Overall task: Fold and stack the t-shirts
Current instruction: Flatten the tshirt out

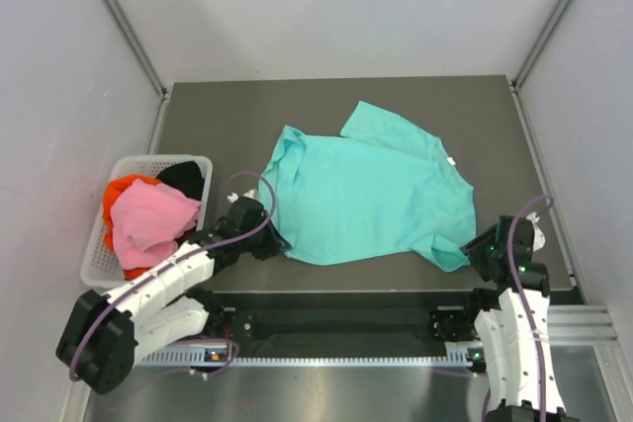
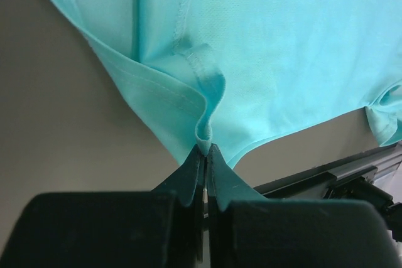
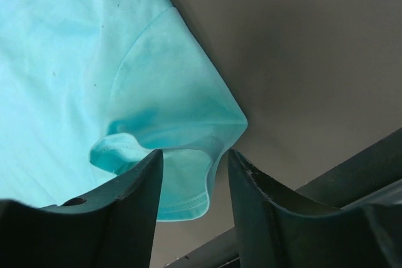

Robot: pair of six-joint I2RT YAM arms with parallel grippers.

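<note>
Teal t-shirt [image 1: 371,195]: It lies spread out in the middle of the dark table [image 1: 247,106], mostly flat with some bumps. One sleeve points to the far side.
Other t-shirts: A pink t-shirt [image 1: 148,219], a red-orange t-shirt [image 1: 124,190] and a black t-shirt [image 1: 183,177] sit bunched up in the white lattice basket [image 1: 96,262] at the left.
Left gripper [image 2: 205,152]: Its jaws are pressed tight together on the near left edge of the teal t-shirt. A little fold of the hem sticks up out of the pinch.
Right gripper [image 3: 191,155]: Its jaws stand apart at the near right corner of the teal t-shirt. The corner lies in the gap. It does not look squeezed, but I cannot tell if the cloth touches a finger.
How it will handle: The teal t-shirt looks soft, thin and light. It will likely flop and wrinkle, and it could slip from a weak pinch.
Where to hold: The thick sewn hem at the corners looks best, one corner for each gripper.
Writing: I can read none. A tiny white tag [image 1: 450,160] shows at the neck, too small to read.
</note>
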